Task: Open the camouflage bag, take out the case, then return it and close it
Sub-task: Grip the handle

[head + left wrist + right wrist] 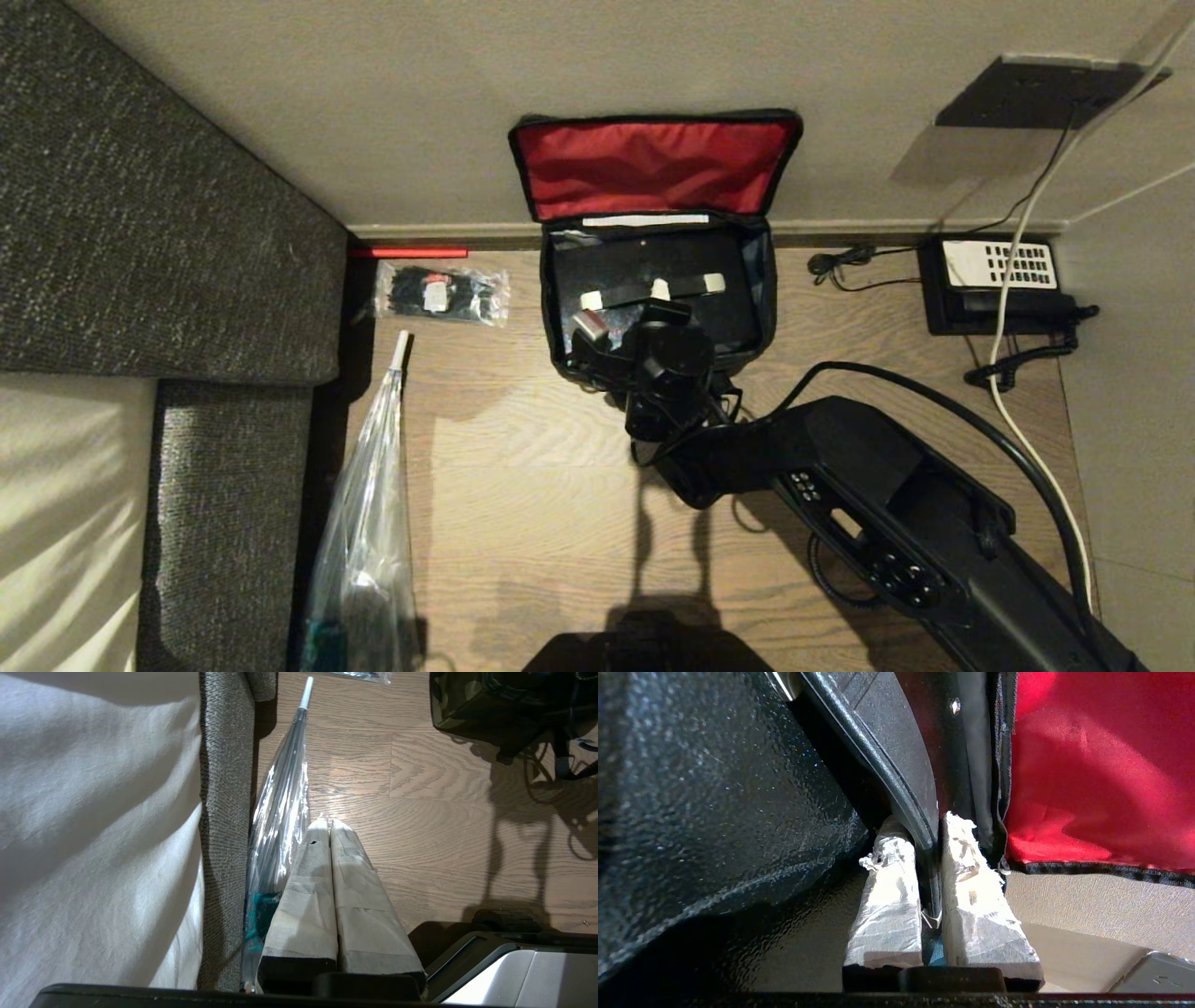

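Note:
The camouflage bag [767, 280] stands open on the wooden floor against the wall, its red-lined lid [653, 168] leaning back on the wall. The black case [644, 266] lies inside it. My right gripper [660, 297] reaches down into the bag from the near side. In the right wrist view the right gripper [927, 828] is shut on the case's black handle [896, 765], with the red lining [1087, 765] behind. My left gripper [325, 823] hangs shut and empty high over the floor, well short of the bag's camouflage corner [467, 704].
A folded umbrella in clear plastic [373, 504] lies along the grey upholstered furniture [140, 187] on the left. A packet of black ties [441, 294] sits left of the bag. A black desk telephone [994, 285] and a white cable [1018, 233] are at the right.

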Motion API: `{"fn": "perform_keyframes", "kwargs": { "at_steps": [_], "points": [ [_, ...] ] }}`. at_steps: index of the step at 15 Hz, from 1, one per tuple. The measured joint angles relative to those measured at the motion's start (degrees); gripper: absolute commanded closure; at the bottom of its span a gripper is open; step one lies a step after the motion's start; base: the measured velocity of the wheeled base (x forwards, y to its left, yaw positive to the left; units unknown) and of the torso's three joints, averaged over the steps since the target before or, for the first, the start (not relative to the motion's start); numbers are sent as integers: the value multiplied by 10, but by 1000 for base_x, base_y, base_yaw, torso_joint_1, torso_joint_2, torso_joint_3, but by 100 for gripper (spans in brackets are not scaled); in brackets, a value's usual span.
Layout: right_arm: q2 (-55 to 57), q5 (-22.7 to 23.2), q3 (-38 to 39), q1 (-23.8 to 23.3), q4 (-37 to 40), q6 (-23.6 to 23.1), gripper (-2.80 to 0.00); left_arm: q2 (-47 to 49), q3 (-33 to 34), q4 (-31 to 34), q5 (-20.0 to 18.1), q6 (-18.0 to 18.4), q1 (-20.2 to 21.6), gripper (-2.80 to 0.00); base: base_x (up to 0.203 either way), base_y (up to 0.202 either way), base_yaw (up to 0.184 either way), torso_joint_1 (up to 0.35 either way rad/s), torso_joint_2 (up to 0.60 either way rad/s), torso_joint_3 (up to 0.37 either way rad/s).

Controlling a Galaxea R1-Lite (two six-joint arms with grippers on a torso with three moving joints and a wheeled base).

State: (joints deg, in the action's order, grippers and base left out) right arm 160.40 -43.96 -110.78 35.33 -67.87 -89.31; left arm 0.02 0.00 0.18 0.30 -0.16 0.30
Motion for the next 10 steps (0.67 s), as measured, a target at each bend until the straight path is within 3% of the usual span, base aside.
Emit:
{"fn": "perform_keyframes", "kwargs": {
  "at_steps": [5, 10],
  "points": [
    [-3, -6, 5, 14, -1, 1, 0, 0, 0, 0, 0, 0, 0, 0, 0, 0, 0, 0, 0, 0],
    [-43, -79, 98, 42, 14, 44, 0, 0, 0, 0, 0, 0, 0, 0, 0, 0, 0, 0, 0, 0]
  ]
}}
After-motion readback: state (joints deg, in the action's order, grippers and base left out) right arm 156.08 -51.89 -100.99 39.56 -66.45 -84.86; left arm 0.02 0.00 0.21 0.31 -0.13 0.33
